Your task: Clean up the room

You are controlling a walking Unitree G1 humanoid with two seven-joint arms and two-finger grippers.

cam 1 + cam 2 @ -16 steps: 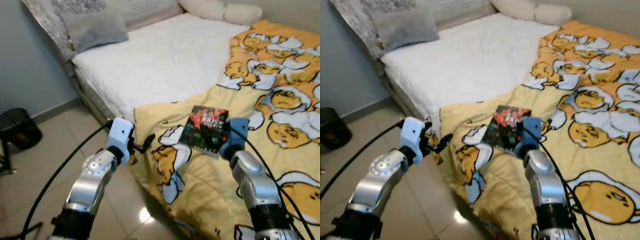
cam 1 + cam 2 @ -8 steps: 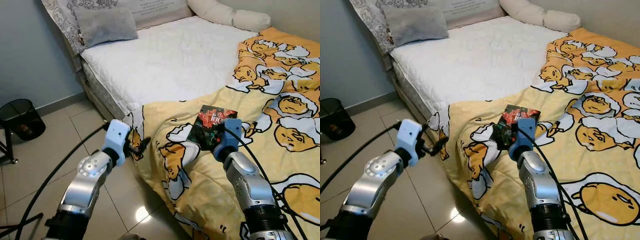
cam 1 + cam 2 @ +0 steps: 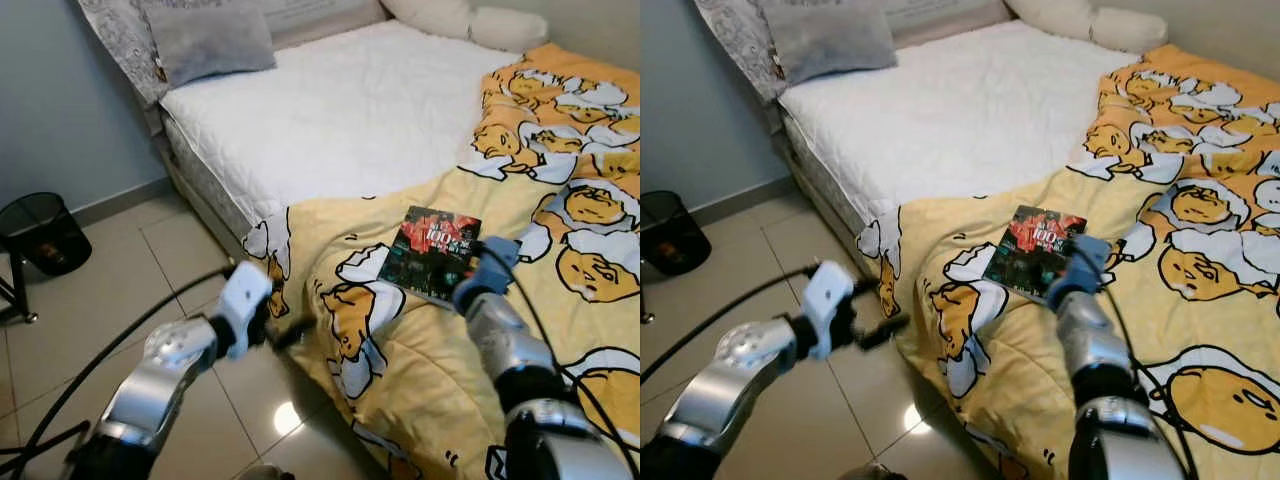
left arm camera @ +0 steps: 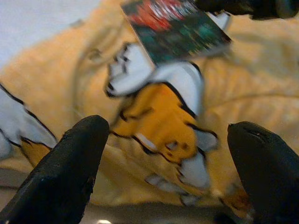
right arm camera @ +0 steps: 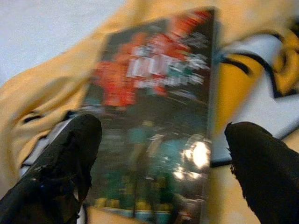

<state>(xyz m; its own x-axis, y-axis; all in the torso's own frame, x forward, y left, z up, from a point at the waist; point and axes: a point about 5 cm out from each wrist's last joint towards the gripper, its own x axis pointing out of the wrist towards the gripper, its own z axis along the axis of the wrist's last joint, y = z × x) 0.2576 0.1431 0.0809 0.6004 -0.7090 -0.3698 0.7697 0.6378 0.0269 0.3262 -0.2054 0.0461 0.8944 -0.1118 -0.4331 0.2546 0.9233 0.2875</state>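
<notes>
Our right gripper (image 5: pixel 154 158) is just above the near end of the book (image 3: pixel 432 252), and its two black fingers (image 5: pixel 60 163) are spread wide apart with nothing between them. In the right wrist view, one finger appears on each side of the book's cover. The fingers do not touch the book.

The book is dark with red and green on its cover. It lies flat on the yellow blanket (image 3: pixel 400 360), near the edge of the bed (image 3: pixel 330 110). The blanket has white and orange egg pictures on it, and it hangs down over the side of the bed toward the floor (image 3: pixel 130 270).

Our left gripper (image 4: pixel 163 172) is out over the floor, next to the hanging blanket. Its fingers (image 4: pixel 70 163) are wide apart too, and they hold nothing. In the left wrist view we look along them at the blanket, with the book farther off.

The rest of the bed has a white sheet. A grey pillow (image 3: pixel 208 40) leans at the head of the bed, and white pillows (image 3: pixel 470 20) lie at the far side.

A black mesh bin (image 3: pixel 40 232) stands on the floor by the wall, well away from the bed.
</notes>
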